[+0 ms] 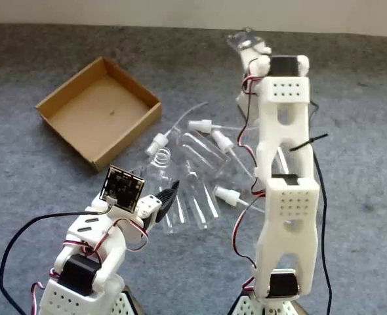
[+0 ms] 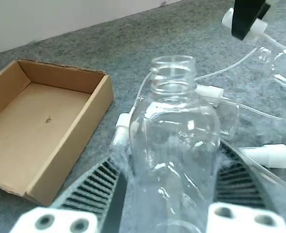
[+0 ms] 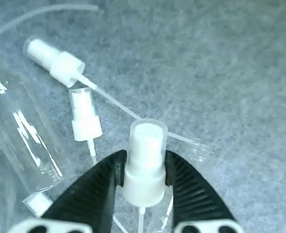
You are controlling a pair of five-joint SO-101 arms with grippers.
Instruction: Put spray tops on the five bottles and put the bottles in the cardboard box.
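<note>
My left gripper (image 2: 169, 187) is shut on a clear uncapped bottle (image 2: 172, 121), neck pointing away from the wrist; from above this gripper (image 1: 166, 200) sits low at the near side of the bottle pile. My right gripper (image 3: 143, 182) is shut on a white spray top (image 3: 145, 165) with a clear cap, held above the carpet. From above, the right gripper (image 1: 246, 47) stands raised at the far end of its long arm. The right gripper (image 2: 247, 19) also hangs beyond the held bottle. The cardboard box (image 1: 98, 111) lies open and empty at the far left.
Loose spray tops (image 1: 203, 125) (image 1: 227, 195) and clear bottles (image 1: 200, 190) lie jumbled on the grey carpet between the arms. Two more spray tops (image 3: 55, 60) (image 3: 85, 116) and a bottle (image 3: 22, 136) lie under the right gripper. The box (image 2: 46, 126) sits beside the held bottle.
</note>
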